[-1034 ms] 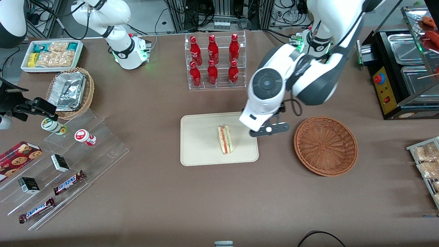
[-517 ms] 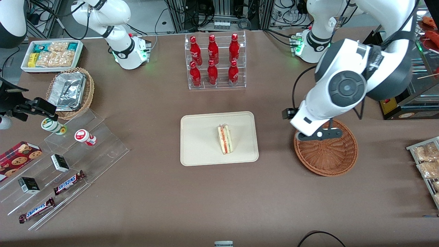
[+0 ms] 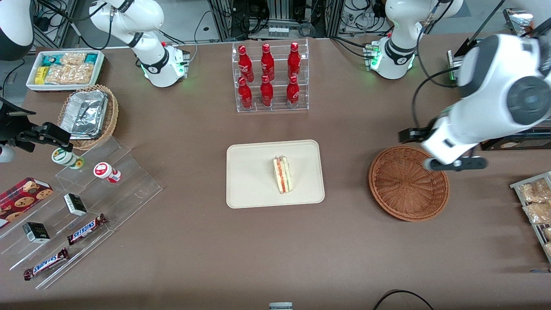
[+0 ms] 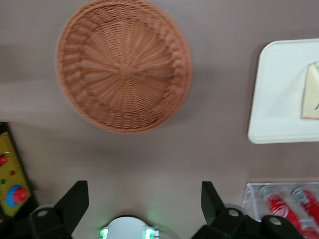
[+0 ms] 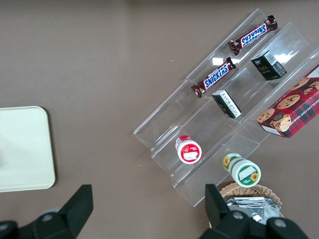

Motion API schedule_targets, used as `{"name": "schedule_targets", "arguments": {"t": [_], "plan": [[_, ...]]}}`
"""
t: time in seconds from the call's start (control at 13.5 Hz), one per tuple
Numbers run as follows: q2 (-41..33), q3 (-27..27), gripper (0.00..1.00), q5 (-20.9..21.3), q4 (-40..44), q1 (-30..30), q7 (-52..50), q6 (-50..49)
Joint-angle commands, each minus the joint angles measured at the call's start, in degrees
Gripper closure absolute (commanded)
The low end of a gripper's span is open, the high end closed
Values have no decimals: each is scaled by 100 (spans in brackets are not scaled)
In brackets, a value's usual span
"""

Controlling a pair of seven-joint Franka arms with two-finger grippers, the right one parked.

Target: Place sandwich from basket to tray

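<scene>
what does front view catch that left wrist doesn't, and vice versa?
Front view only: the whole sandwich lying on the tray, the snack shelves and the foil-container basket. Left wrist only: the yellow panel with its buttons. Both: the gripper with fingers spread open and nothing between them, up above the table; the empty basket, a rack of red bottles, and part of the tray.

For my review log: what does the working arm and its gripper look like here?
The left arm has glossy white shells with dark grey joint sections and a round dark grey cap on one joint. A black cable loops alongside it, and its white base glows green. Its gripper, above the table beside the basket, is black, with two wedge-shaped fingers standing apart and empty.
</scene>
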Motion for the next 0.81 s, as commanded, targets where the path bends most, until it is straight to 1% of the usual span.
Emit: {"name": "schedule_targets", "arguments": {"t": [0.0,0.07,0.22,0.59,0.74], "plan": [[-723,740,0,-151,-513,-342,740,-318],[-803,873,0,-178,-522,-395,855,-459],[-978,918,0,-178,-522,-396,883,-644],[-1445,1331,0,-169,-487,-545,883,-1049],[-1507,1358,0,-143,-469,-545,874,-1067]]}}
